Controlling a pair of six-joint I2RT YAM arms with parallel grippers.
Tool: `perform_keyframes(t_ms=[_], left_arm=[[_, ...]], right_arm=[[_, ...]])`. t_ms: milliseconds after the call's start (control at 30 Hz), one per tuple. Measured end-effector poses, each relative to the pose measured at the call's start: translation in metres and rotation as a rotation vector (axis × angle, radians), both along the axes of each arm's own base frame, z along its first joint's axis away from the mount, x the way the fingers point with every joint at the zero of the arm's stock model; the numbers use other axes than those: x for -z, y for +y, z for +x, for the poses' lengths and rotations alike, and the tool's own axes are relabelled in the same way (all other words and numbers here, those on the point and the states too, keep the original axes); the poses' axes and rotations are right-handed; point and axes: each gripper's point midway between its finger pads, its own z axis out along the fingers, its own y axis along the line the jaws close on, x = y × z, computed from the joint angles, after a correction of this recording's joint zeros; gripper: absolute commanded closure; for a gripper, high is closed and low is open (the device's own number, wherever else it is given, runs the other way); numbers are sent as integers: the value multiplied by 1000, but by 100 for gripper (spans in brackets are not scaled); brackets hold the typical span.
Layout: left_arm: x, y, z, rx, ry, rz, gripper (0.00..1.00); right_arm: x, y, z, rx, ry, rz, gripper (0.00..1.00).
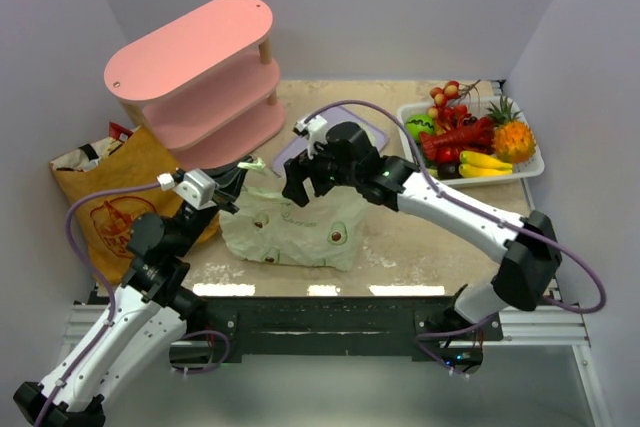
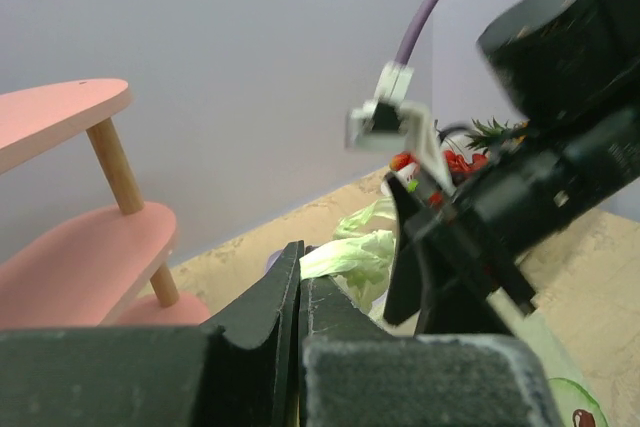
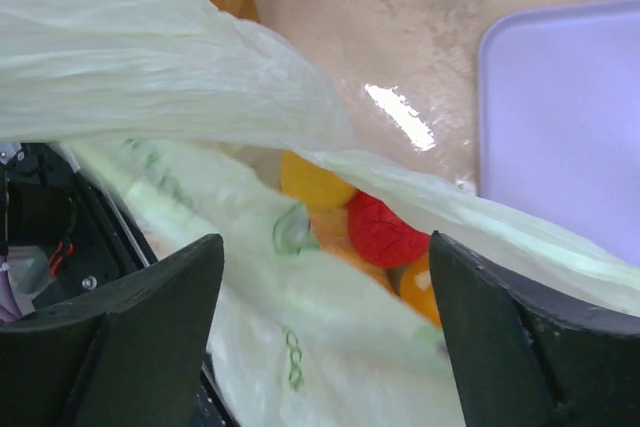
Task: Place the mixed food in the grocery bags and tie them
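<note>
My right tool (image 3: 325, 252) sits spread wide just above the pale-green plastic bag (image 3: 150, 77), red and yellow pieces (image 3: 385, 227) showing inside. My left tool (image 2: 300, 265) is clamped on its handle (image 2: 352, 252).

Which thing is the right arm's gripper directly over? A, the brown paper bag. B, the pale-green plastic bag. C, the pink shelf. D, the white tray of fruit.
B: seen from above, the right gripper hangs open over the pale-green plastic bag in the middle of the table, and crinkly green plastic fills its wrist view.
</note>
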Motion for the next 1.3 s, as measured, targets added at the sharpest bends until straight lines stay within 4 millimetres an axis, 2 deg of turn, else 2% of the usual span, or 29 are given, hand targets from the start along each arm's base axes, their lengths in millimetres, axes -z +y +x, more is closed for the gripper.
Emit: perform_keyframes(t_ms=[100, 167, 267, 333, 400, 500, 667, 833, 933, 1000, 1067, 1133, 1200, 1300], left_arm=[[0, 0, 0, 0, -1, 0, 100], [0, 0, 0, 0, 0, 0, 100], [0, 0, 0, 0, 1, 0, 100], [0, 0, 0, 0, 0, 0, 100], [0, 0, 0, 0, 0, 0, 100], [0, 0, 0, 0, 0, 0, 100], [0, 0, 0, 0, -1, -1, 100], [0, 0, 0, 0, -2, -1, 100], [-1, 0, -1, 0, -4, -2, 100], [-1, 1, -1, -1, -6, 0, 100], [-1, 1, 0, -4, -7, 2, 100], [-1, 2, 0, -9, -6, 1, 100], [0, 2, 3, -19, -1, 0, 100], [0, 5, 9, -49, 11, -7, 100]], right_arm=[[-42, -16, 2, 29, -80, 16, 9], [-72, -28, 11, 74, -142, 28, 9], [-97, -44, 30, 163, -202, 12, 9], [-99, -57, 48, 239, -217, -35, 9], [-93, -64, 68, 312, -220, -98, 9], [-72, -71, 97, 385, -200, -189, 9], [-12, -80, 134, 439, -115, -350, 10], [25, -94, 161, 504, -74, -480, 17], [42, -98, 166, 518, -58, -534, 37], [52, -101, 163, 517, -37, -564, 62], [55, -104, 160, 513, -26, -583, 92], [54, -106, 159, 514, -22, -588, 100], [46, -105, 162, 513, -21, -571, 100], [18, -104, 169, 526, -50, -523, 100]])
